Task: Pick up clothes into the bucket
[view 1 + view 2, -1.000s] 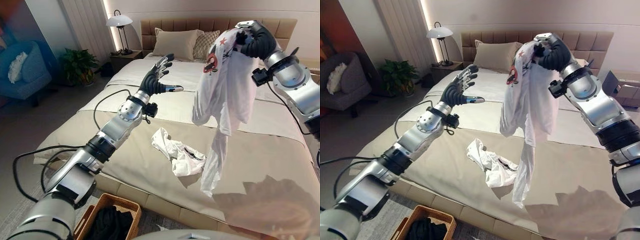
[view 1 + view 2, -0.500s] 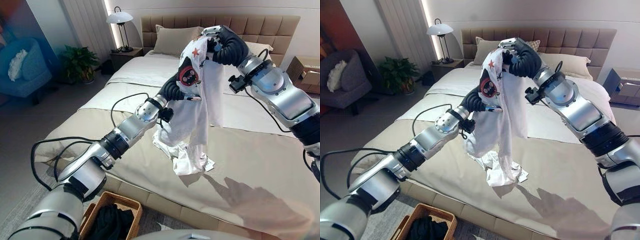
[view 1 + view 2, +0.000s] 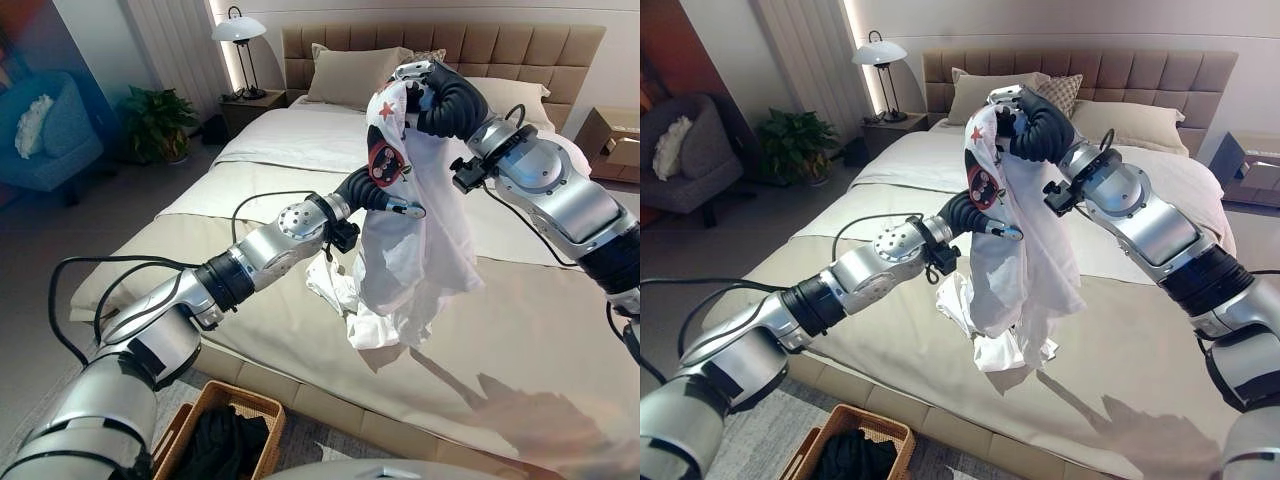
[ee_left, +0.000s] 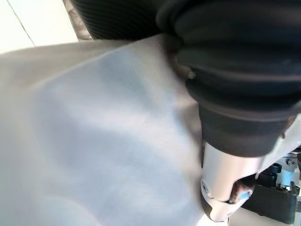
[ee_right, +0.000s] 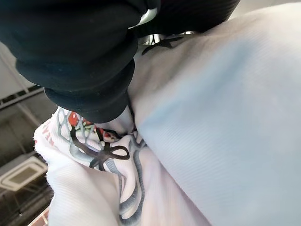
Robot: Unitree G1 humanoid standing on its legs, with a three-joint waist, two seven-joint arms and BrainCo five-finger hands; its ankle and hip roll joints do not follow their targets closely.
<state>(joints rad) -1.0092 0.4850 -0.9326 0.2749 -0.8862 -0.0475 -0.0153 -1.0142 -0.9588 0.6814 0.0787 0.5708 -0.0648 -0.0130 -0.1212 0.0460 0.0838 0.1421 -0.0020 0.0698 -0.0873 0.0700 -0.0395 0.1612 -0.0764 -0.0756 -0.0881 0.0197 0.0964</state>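
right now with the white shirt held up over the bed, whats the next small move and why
Probably close the left robot hand on the white shirt to gather it. The right robot hand grips its top, the left one reaches into the cloth, and the hem hangs down to a second white garment on the bed; the basket sits on the floor.

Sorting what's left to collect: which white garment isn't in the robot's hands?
The crumpled white garment lying on the bed; the printed white shirt hangs from the right hand.
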